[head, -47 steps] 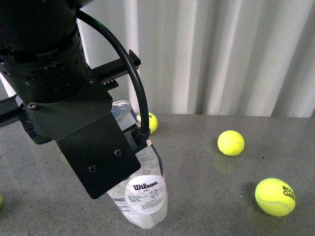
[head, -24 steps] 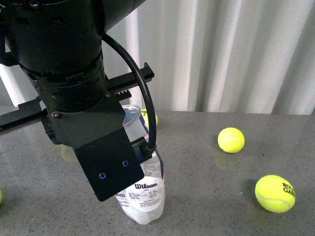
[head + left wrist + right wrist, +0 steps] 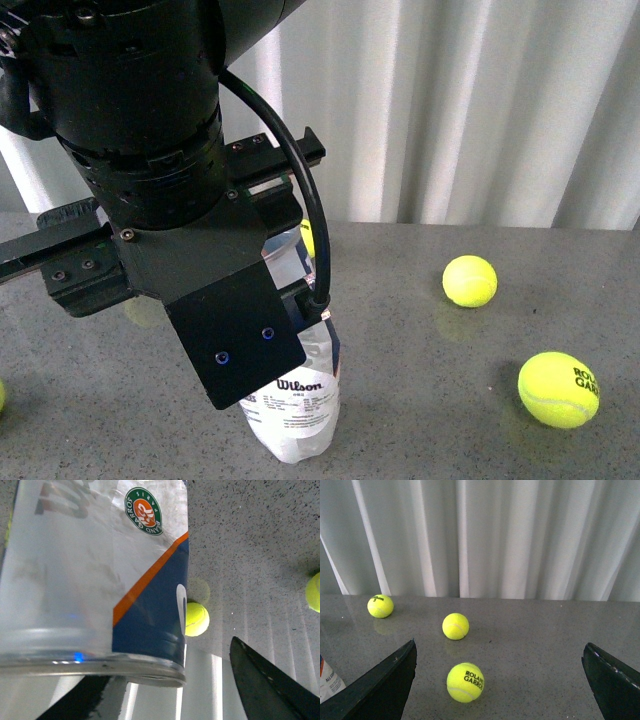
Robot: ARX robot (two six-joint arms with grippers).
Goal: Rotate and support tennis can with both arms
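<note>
The tennis can (image 3: pixel 296 410) stands tilted on the grey table, and only its clear lower end with the white Wilson label shows below my left arm (image 3: pixel 150 150). In the left wrist view the can (image 3: pixel 95 580) fills the left and middle of the picture, with its orange and navy label and its silver rim (image 3: pixel 100 664). It lies between the spread fingers of my open left gripper (image 3: pixel 170 700). Whether a finger (image 3: pixel 265 690) touches it I cannot tell. My right gripper (image 3: pixel 497 690) is open over table with tennis balls on it, and a corner of the can (image 3: pixel 327 680) shows at the picture's edge. The right arm is out of the front view.
Loose tennis balls lie on the table: one mid right (image 3: pixel 470 280), one marked Roland Garros nearer on the right (image 3: pixel 558 390), one partly hidden behind the left arm (image 3: pixel 308 238). A pleated white curtain (image 3: pixel 480 110) closes the back.
My left arm has shifted right and now covers more of the can. The can's top has moved right with it; the balls have stayed put.
</note>
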